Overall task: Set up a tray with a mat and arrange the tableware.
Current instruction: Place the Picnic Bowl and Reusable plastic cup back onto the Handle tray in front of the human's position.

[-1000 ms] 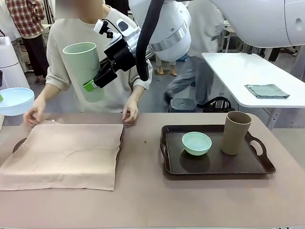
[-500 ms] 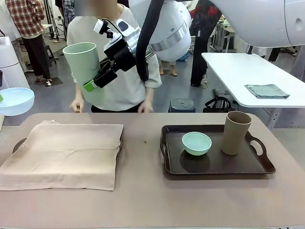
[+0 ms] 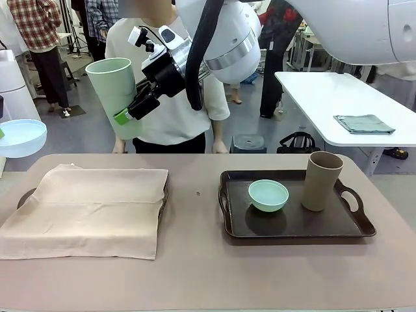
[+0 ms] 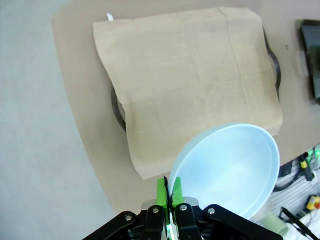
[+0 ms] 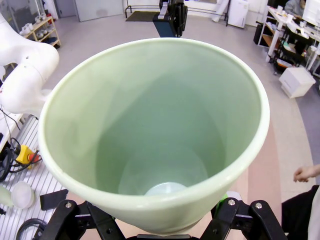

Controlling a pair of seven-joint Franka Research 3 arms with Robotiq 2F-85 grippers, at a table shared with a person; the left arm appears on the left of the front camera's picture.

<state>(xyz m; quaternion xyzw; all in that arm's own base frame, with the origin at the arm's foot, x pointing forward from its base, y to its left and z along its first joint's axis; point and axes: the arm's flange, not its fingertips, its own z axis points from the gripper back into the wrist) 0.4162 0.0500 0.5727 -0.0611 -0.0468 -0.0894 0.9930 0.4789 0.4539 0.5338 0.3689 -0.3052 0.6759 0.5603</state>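
A beige mat [image 3: 88, 208] lies draped over a dark tray [image 3: 26, 195] on the table's left. In the left wrist view the mat [image 4: 190, 75] covers that tray's rim [image 4: 117, 107]. My left gripper [image 4: 169, 192] is shut on the rim of a pale blue bowl [image 4: 225, 170], held in the air at the left edge [image 3: 19, 136]. My right gripper [image 3: 130, 110] reaches across and is shut on a light green cup [image 3: 114, 94], held high and tilted; the cup [image 5: 155, 130] is empty. A second dark tray [image 3: 234, 227] on the right holds a mint green bowl [image 3: 268, 194] and a tan cup [image 3: 320, 180].
A person [image 3: 172, 110] stands at the far side behind the mat, arms hanging down. A white table [image 3: 325, 97] with a folded grey cloth [image 3: 364, 123] stands at the back right. Bare tabletop [image 3: 195, 260] runs between the two trays and along the front.
The person's hands have left the mat's far edge and the person has straightened up and stepped back. Both arms have held still with the bowl and the cup.
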